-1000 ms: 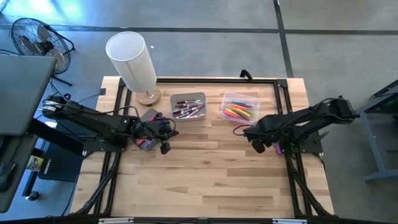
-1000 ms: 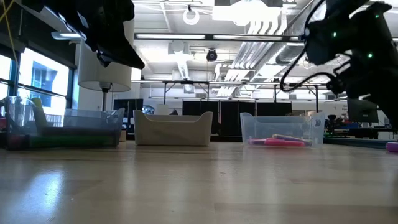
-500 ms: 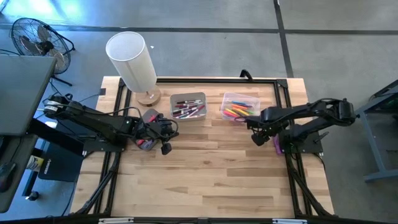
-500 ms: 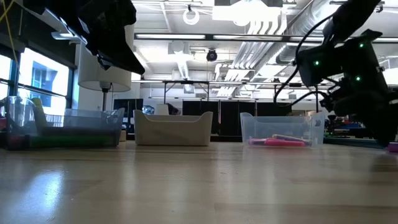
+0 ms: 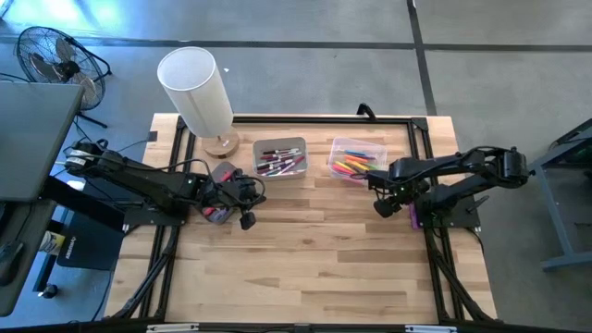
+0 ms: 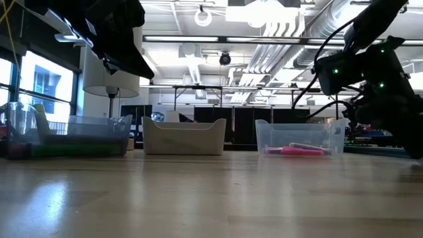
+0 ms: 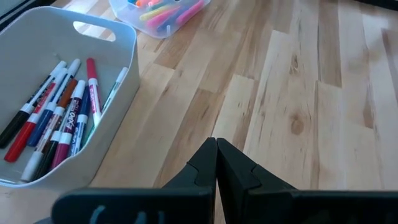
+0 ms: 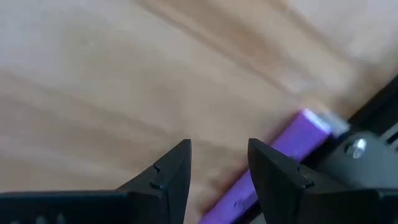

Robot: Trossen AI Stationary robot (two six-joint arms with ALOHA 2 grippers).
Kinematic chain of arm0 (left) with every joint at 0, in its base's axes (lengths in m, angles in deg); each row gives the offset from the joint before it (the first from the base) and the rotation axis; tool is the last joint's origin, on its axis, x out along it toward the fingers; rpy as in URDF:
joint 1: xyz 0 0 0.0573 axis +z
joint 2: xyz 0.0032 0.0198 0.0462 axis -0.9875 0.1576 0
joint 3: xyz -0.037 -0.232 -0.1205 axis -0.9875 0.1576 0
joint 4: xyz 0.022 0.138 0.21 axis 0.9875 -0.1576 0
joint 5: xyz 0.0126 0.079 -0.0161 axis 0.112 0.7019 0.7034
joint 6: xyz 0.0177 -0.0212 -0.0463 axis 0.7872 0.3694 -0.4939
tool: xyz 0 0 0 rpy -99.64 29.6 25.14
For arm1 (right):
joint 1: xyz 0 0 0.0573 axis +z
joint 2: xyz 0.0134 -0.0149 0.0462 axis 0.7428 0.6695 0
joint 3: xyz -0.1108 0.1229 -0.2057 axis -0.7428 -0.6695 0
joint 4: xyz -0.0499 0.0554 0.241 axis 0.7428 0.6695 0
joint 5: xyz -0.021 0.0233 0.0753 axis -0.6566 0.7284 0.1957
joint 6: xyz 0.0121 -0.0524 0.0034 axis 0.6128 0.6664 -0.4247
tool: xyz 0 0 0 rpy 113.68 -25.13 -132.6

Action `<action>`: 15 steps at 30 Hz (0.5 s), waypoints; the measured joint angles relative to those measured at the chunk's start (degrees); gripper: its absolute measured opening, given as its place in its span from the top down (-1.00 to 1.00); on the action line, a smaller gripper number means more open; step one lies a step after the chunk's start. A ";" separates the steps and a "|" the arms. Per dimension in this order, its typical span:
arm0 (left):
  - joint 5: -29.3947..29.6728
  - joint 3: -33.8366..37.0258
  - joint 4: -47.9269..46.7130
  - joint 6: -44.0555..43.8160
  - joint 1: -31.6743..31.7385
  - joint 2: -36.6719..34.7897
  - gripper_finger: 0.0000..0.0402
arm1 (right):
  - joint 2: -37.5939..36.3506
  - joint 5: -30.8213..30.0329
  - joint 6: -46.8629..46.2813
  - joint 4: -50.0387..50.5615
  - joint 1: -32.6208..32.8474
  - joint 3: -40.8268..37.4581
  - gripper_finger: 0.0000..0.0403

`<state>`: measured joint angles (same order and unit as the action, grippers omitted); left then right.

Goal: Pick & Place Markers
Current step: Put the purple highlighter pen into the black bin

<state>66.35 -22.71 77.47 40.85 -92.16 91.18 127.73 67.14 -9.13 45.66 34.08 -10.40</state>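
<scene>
Right gripper [image 5: 381, 205] barely shifted since half second ago, after earlier lowering toward purple marker; low over table [image 5: 314, 250]. Jaws apart, empty, purple marker [image 8: 292, 146] lying on table just beside them at table's right edge. Left gripper [image 7: 216, 163] unmoved, jaws together, beside grey bin [image 7: 130, 68] holding markers [image 7: 59, 118].
</scene>
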 joint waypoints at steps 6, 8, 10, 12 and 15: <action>0.54 -0.07 0.00 0.00 0.00 0.00 1.00 | 0.00 6.53 -4.73 2.50 1.09 2.97 0.28; 0.54 -0.07 -0.02 0.00 0.00 0.02 1.00 | 0.00 7.44 -6.15 2.80 3.19 4.50 0.30; 0.54 -0.07 0.00 -0.02 0.00 0.00 1.00 | 0.00 6.62 -8.30 2.71 6.12 6.62 0.35; 0.54 -0.07 -0.02 0.00 0.00 0.01 1.00 | 0.00 4.89 -10.78 2.64 9.58 8.80 0.43; 0.54 -0.07 -0.02 0.00 0.00 0.02 1.00 | 0.00 2.42 -16.29 2.31 15.52 11.95 0.61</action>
<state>66.89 -22.77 77.45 40.85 -92.16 91.20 127.73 69.56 -25.42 47.97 49.61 1.55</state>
